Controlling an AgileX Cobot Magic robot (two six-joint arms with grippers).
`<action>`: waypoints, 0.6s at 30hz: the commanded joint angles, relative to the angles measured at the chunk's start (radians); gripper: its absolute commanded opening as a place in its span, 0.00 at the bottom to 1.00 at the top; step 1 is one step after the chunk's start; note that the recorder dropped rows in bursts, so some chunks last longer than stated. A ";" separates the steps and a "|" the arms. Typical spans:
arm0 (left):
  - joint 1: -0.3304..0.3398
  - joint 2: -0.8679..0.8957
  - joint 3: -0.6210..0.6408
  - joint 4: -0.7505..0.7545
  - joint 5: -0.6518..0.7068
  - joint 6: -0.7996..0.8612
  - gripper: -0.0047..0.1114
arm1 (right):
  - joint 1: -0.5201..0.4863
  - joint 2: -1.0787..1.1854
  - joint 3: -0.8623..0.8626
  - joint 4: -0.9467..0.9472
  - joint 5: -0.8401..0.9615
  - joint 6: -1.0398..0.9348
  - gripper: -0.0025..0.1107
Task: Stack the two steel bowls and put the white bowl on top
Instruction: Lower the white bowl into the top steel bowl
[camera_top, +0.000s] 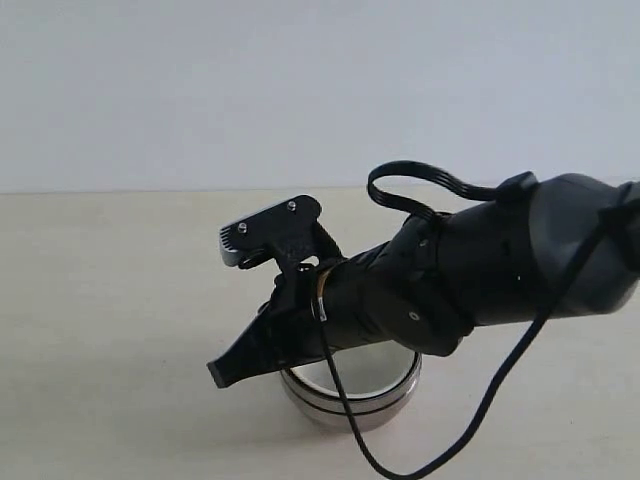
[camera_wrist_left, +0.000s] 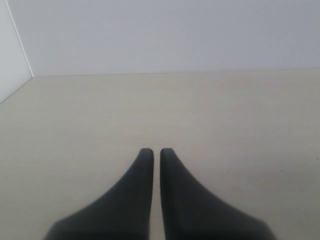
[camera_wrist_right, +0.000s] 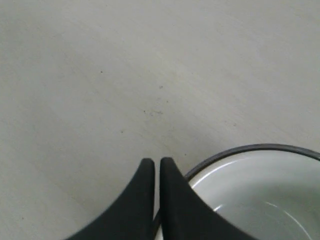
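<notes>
Worktop: pale beige, matte surface. Its far edge meets a plain white wall.
Steel bowls: nested one inside the other, showing as two shiny bands with a dark seam between them. The stack stands upright, well forward of the far edge of the worktop.
White bowl: seated in the top of the steel stack, upright. In the right wrist view its glossy white inside sits just within a dark metal rim.
Right end effector: reaches in from the right edge side and points down across the stack, with its tip past the bowls on the side towards the left edge. Whether it touches the rim cannot be told.
Right end effector state: fingers drawn together with only a thin slit between them, nothing gripped. The fingers lie just beside the bowl rim.
Left end effector: over bare worktop and facing the far left corner, where a side wall joins. Fingers nearly closed on a narrow slit, nothing gripped.
Cable: black, hanging in a loop from the right arm down towards the near edge.
</notes>
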 joint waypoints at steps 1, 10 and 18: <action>0.001 -0.003 0.003 -0.003 -0.004 -0.011 0.08 | -0.002 -0.032 -0.031 -0.002 0.000 -0.011 0.02; 0.001 -0.003 0.003 -0.003 -0.004 -0.011 0.08 | -0.063 -0.021 -0.041 -0.002 0.126 -0.056 0.02; 0.001 -0.003 0.003 -0.003 -0.004 -0.011 0.08 | -0.061 -0.021 -0.041 0.004 0.059 -0.054 0.02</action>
